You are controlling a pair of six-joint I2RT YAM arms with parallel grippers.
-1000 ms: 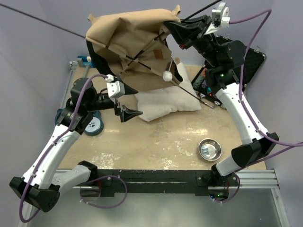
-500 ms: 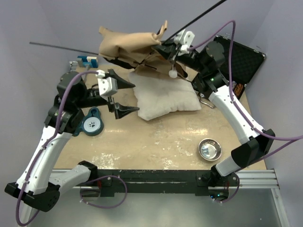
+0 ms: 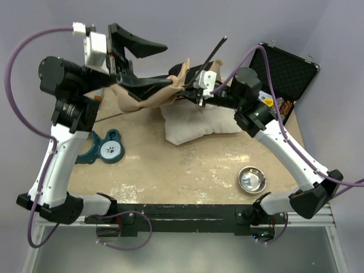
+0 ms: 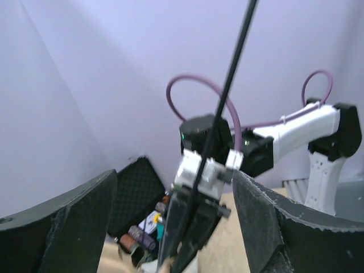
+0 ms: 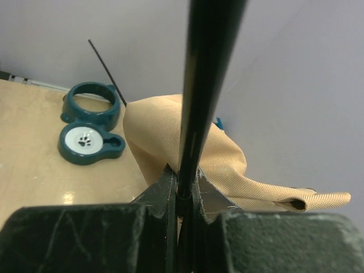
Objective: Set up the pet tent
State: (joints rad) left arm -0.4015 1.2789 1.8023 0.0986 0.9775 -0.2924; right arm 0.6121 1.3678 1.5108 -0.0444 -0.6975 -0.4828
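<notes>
The released left tool [image 3: 166,66] is hiding much of the crumpled tan fabric pet tent [image 3: 129,100], stretching lengthwise between both tools; the right tool [image 3: 190,92] is grasping its thin black pole [image 3: 211,50], angling upward.

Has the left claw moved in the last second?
Yes. The left gripper went from beside the white cushion toward the back wall, now over the pet tent.

The pet tent [image 3: 181,74] is collapsed, a crumpled tan fabric bundle at 12 o'clock of the desk [image 3: 199,165], with one thin dark pole [image 3: 211,55] pointing toward 1 o'clock.
</notes>
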